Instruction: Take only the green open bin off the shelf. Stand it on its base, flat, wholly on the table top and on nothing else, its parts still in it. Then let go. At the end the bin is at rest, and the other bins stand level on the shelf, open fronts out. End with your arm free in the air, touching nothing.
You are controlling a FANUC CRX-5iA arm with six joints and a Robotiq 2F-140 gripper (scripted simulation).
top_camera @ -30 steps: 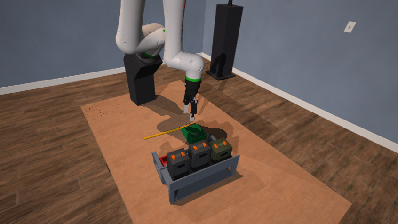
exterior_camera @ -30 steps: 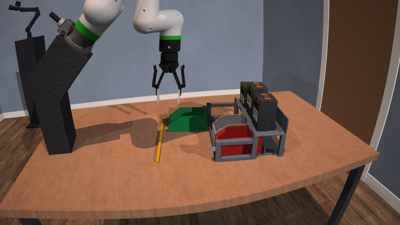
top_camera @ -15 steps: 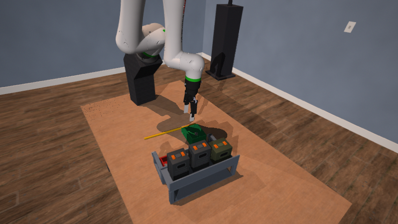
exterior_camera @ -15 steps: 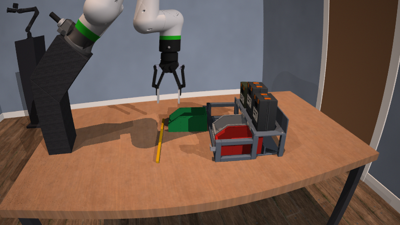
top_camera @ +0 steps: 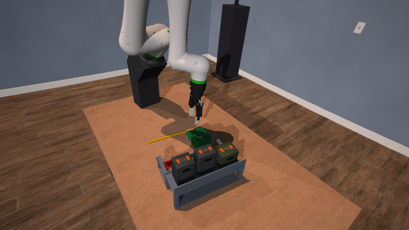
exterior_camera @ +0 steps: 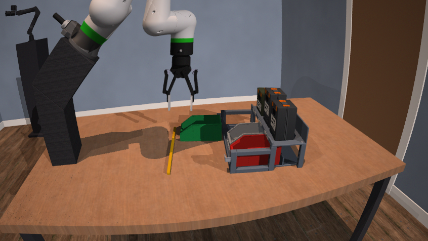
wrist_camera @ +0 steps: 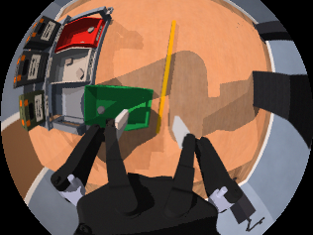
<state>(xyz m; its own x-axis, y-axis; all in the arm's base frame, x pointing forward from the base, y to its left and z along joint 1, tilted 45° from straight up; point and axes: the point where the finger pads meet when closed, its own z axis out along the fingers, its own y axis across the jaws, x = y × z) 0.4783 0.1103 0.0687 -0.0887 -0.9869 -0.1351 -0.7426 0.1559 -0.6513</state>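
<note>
We see our end effector (top_camera: 194,118) (exterior_camera: 180,108) (wrist_camera: 151,119) hanging in the air above the counter (top_camera: 274,182) (exterior_camera: 125,191) (wrist_camera: 144,63), its fingers parted and holding nothing. The green bin (top_camera: 198,137) (exterior_camera: 201,128) (wrist_camera: 119,100) is out in front of the shelf (top_camera: 210,177) (exterior_camera: 271,157) (wrist_camera: 68,119), right beside its front edge, with a part (top_camera: 201,137) (wrist_camera: 101,110) inside. We find the red bin (top_camera: 167,164) (exterior_camera: 251,147) (wrist_camera: 79,35) and the grey bin (exterior_camera: 244,130) (wrist_camera: 73,65) on the shelf.

No change visible since earlier pictures, left or right, near or far (going by top and exterior views, that is; wrist view offers no earlier picture for comparison).
</note>
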